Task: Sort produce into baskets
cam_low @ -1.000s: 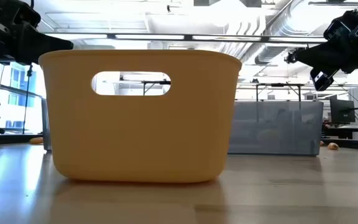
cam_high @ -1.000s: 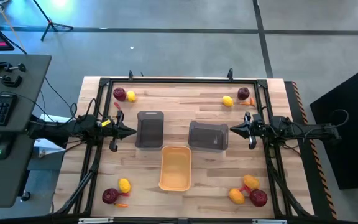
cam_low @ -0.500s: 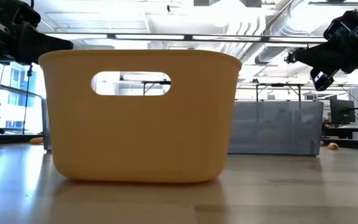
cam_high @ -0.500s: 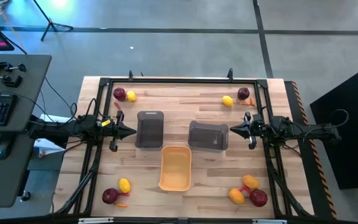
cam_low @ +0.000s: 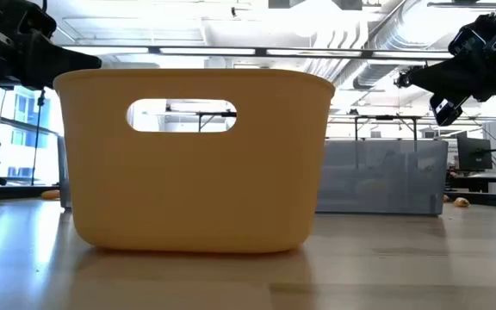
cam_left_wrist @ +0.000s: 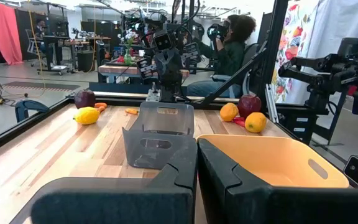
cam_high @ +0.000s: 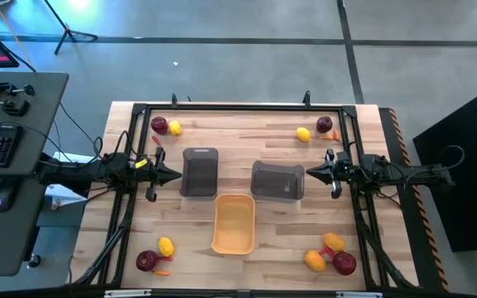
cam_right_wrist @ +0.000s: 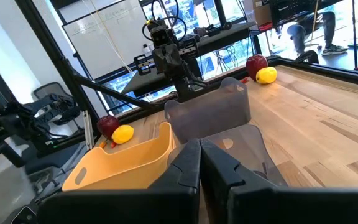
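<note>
Beside the baskets [cam_high: 199, 171], both arms level.

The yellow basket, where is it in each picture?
High view: yellow basket at bottom centre.
Low view: fills the middle.
Left wrist view: lower right.
Right wrist view: lower left.
Shared landmark: the grey basket beside it.

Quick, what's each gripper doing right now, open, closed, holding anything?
Left gripper: closed, holding nothing, beside the left grey basket.
Right gripper: closed, holding nothing, beside the right grey basket.
</note>
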